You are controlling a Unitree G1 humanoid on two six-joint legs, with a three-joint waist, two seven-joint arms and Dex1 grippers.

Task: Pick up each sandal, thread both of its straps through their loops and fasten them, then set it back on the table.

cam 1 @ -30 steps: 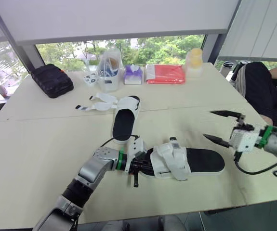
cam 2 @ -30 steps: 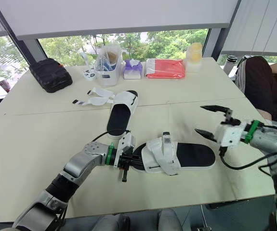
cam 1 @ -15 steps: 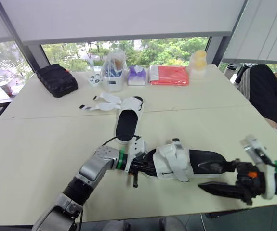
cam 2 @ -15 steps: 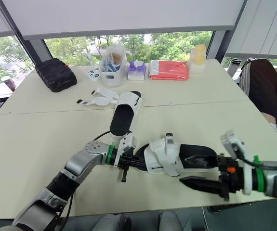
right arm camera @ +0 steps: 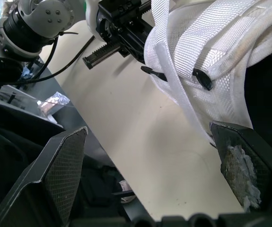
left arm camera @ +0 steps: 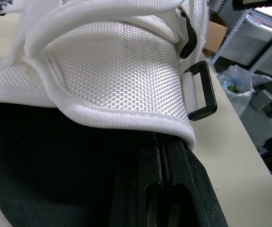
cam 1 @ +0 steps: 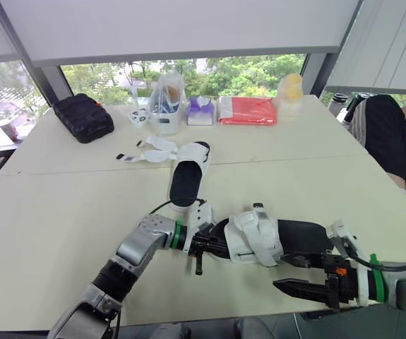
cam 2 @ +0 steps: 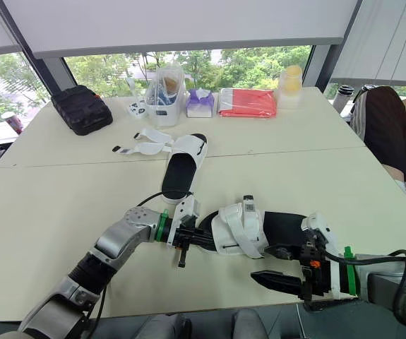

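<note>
My left hand (cam 1: 204, 243) is pinched on the toe end of the near sandal (cam 1: 301, 236). That sandal lies on the surface (cam 1: 61, 205) with its white straps (cam 1: 255, 239) wrapped over the middle. My right hand (cam 1: 280, 273) hangs just beside the sandal's heel half, at the surface's near edge, with fingers spread wide and gripping nothing. The second sandal (cam 1: 183, 182) lies farther back, its loose straps (cam 1: 150, 150) splayed out to one side.

Head views look down over the pale table (cam 1: 47, 212). Both wrist views press close on the white-strapped black-soled sandal (left arm camera: 117, 61).
</note>
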